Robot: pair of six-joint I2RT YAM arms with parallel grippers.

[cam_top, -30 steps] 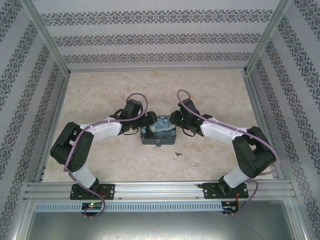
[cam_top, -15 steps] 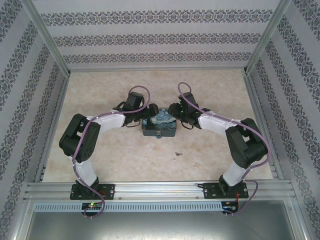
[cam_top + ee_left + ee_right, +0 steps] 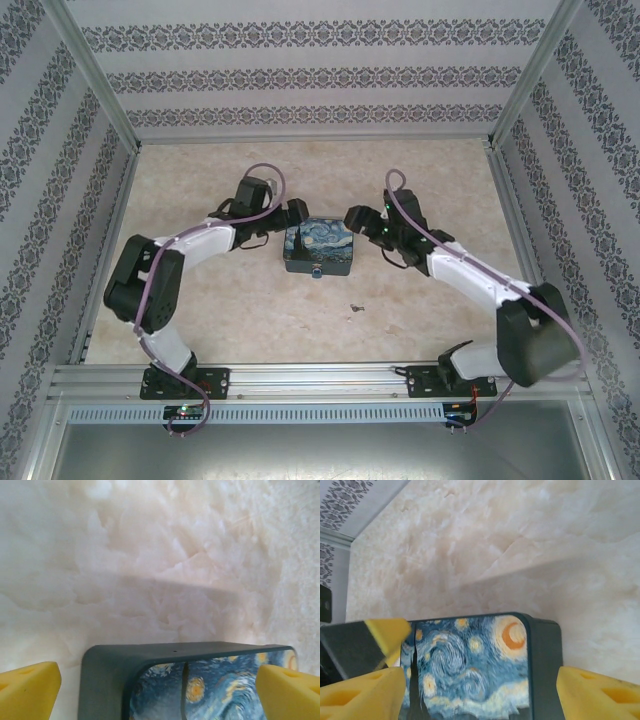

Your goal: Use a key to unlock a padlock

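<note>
At table (image 3: pixel 240 320) centre: box (image 3: pixel 318 246), padlock (image 3: pixel 318 271) on its near face. Key (image 3: pixel 355 310) lies loose in front, near but apart. Left gripper (image 3: pixel 159 689) and right gripper (image 3: pixel 480 694) flank the box, fingers spread, holding nothing. Both are drawing away from it.
</note>
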